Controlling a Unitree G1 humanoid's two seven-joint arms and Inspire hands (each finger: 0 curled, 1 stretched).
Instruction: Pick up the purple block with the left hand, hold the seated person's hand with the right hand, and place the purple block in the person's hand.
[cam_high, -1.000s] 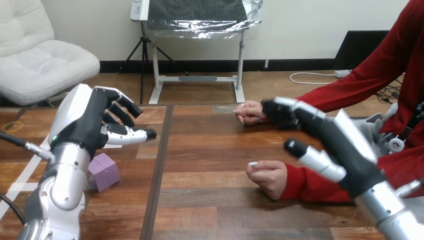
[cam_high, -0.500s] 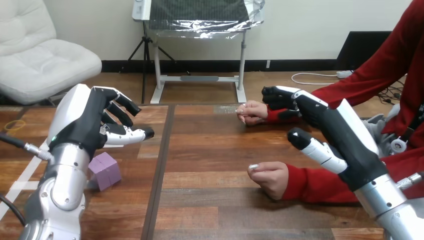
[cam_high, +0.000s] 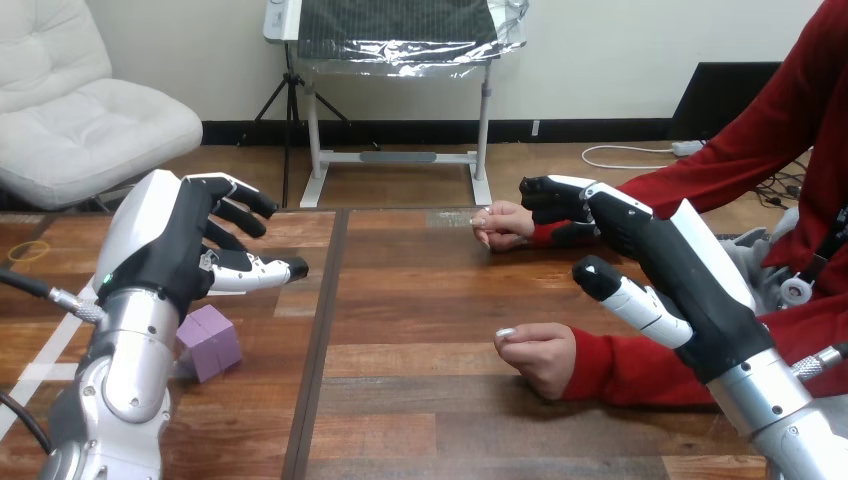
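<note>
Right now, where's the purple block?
Head view, lower left: the purple block sits on the table beside the left forearm, below the open left hand.

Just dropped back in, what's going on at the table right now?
The robot's left hand hangs open above the wooden table. The purple block lies on the table beside that arm, not yet picked up. The right hand is open, its fingers reaching next to the person's far hand and curled round nothing. The person's near hand rests loosely closed on the table.
</note>
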